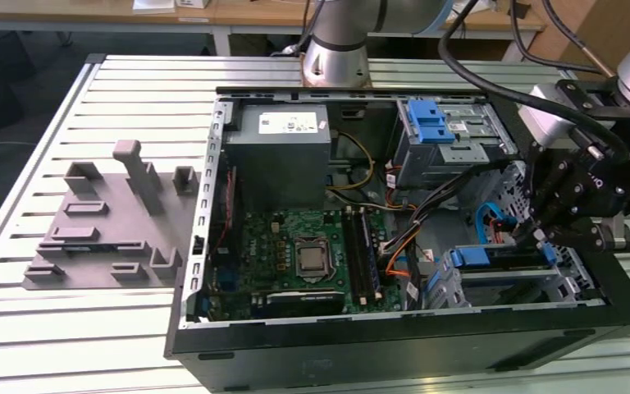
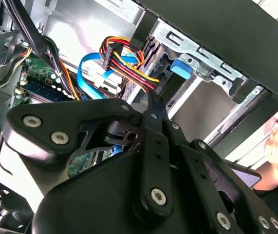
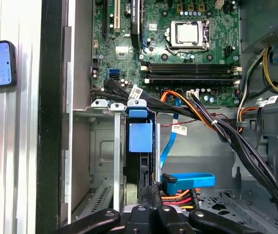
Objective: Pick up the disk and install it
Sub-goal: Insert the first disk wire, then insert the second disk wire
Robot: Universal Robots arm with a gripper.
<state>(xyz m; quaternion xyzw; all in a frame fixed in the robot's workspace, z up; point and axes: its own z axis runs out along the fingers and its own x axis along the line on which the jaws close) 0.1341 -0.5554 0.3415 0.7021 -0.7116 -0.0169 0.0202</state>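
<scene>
Watching the gripper (image 1: 536, 234) hang low over the drive bay, clenched as far as I can tell, with the disk (image 3: 139, 161) seated edge-up in its slot, I'd worry about nearby cables (image 3: 180, 197) snagging its fingers.

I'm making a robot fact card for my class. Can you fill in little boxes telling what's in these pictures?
place: open black computer case on a slatted metal table
robot: end effector down inside the case, at the lower drive bay
disk: black hard drive in a blue plastic carrier, standing in the bay slot
cables: blue flat cable and red-yellow wires beside the disk
other parts: green motherboard, grey power supply box
</scene>
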